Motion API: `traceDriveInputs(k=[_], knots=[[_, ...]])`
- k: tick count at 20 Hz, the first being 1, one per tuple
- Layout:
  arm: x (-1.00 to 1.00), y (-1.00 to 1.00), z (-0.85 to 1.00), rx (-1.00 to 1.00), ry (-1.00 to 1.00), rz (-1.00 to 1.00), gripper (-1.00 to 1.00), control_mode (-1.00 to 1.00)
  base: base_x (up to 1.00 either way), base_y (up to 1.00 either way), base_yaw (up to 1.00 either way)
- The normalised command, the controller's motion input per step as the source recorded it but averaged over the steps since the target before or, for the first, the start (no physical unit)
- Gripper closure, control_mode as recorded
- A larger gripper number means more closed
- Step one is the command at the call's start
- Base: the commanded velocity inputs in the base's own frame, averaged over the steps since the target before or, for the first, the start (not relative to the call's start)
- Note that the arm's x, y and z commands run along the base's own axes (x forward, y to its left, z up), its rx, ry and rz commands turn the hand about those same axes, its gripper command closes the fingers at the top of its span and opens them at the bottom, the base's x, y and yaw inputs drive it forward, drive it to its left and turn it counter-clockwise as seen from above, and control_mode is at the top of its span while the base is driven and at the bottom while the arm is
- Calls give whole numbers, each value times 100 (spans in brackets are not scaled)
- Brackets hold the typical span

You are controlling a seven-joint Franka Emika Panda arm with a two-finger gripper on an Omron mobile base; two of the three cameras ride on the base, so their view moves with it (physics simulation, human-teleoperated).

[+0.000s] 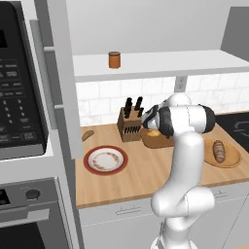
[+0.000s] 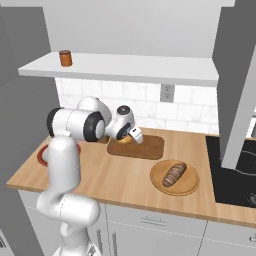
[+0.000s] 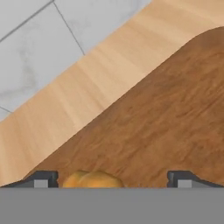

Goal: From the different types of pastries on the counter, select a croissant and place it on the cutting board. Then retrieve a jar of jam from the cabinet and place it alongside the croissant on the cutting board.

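down low over the board (image 2: pixel 145 146) with the gripper (image 2: pixel 134 135), jaws spread wide, tips (image 3: pixel 41 179) well apart at the bottom of the hand view. between them, a golden croissant (image 3: pixel 91 180), just its top showing, apparently lying loose on the dark wood, not pinched. same pastry peeking out orange under the hand in the right base view, near the board's left end. in the left base view, just a sliver of it past the arm, on the board by the knife block (image 1: pixel 128 127).

up on the shelf (image 2: pixel 150 67), the jam jar (image 2: pixel 65 58), upright, alone, well apart from the board and high above the counter (image 2: pixel 125 177). same jar in the left base view (image 1: pixel 114 60), near the shelf's left part.

on the counter, a round wooden plate (image 2: pixel 190 187) with a dark loaf (image 2: pixel 174 174) on it, near the board's right corner. red-rimmed plate (image 1: pixel 92 168) left of the arm, bare in the middle. small brown pastry (image 1: pixel 87 134) at the counter's back left, near the wall, hard to say which kind. microwave (image 1: pixel 19 82) at far left, cooktop (image 2: pixel 235 175) at far right.
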Motion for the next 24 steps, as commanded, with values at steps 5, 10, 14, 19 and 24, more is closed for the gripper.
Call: traceDriveInputs(k=[5, 10, 14, 19, 24], knots=[[-17, -27, 57, 0, -4, 0, -100, -100, 0, 0, 0], [-73, -12, 46, 0, -13, 4, -100, -100, 0, 0, 0], [-100, -4, 29, 0, -20, 5, -100, -100, 0, 0, 0], [-86, 0, 74, 0, -24, 10, -100, -100, 0, 0, 0], [-77, -1, 87, 0, -20, 15, -100, -100, 0, 0, 0]])
